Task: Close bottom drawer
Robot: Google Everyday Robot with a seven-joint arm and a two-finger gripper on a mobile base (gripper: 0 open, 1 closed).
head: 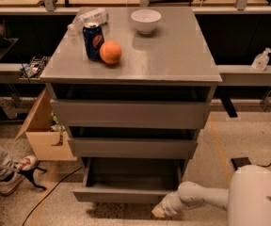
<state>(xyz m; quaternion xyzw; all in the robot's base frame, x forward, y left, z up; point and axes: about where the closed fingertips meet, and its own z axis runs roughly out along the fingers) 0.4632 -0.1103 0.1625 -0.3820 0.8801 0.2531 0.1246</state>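
The bottom drawer (126,193) of the grey cabinet (140,65) stands pulled out, its inside bare. Its plain flat front faces me low in the view. My white arm reaches in from the lower right. The gripper (158,211) is at the drawer front's right end, just below and in front of it, close to or touching it. The two drawers above (128,113) are pushed in further than the bottom one.
On the cabinet top stand a blue can (93,41), an orange (110,52), a white bowl (146,21) and a lying plastic bottle (89,19). An open cardboard box (43,135) sits at the left. A person's shoe (14,173) and cables lie on the floor left.
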